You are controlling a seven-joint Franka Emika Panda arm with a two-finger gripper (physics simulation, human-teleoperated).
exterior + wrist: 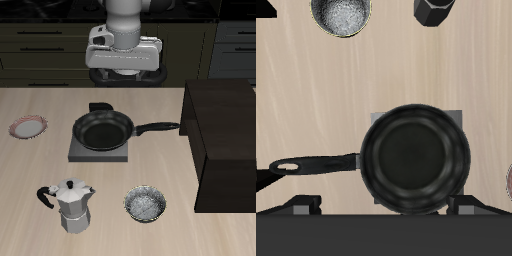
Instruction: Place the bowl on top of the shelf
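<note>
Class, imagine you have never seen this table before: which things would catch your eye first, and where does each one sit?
The black frying pan on its grey burner plate dominates mid-table. The big dark shelf fills one side, and near the front edge stand the speckled bowl and a metal moka pot.

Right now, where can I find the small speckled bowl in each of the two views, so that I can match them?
Exterior view: the bowl sits near the table's front edge, beside the moka pot and in front of the frying pan.
Wrist view: the bowl lies at the picture's edge, beyond the frying pan from the hand.
Shared landmark: the frying pan on its burner plate.
</note>
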